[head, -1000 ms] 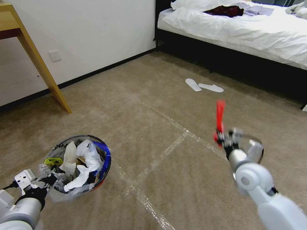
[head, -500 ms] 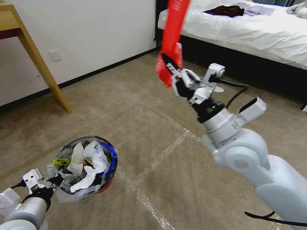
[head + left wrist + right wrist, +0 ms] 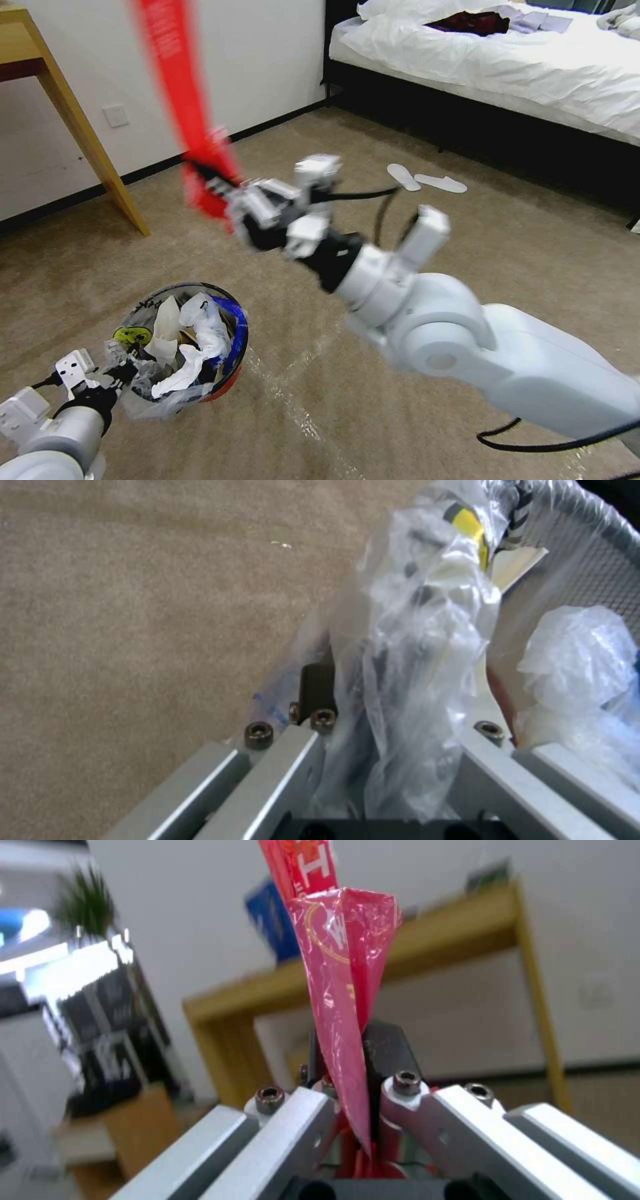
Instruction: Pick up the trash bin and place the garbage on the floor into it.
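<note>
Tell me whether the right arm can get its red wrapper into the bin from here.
Probably yes: the right gripper, shut on the red wrapper, is above the bin, whose open top nothing covers.

The wrapper (image 3: pixel 180 100) is bright red with white lettering; the bin (image 3: pixel 223 380) is red with a blue strip, a yellow sticker (image 3: pixel 128 335) and a clear liner (image 3: pixel 413 645), white tissues (image 3: pixel 193 347) inside; the carpet (image 3: pixel 467 227) is plain beige; the slippers (image 3: pixel 427 180) are white

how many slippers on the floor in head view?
2. Both white slippers lie side by side on the carpet near the bed: one nearer the wall, the other beside it. More could be hidden behind the right arm.
</note>
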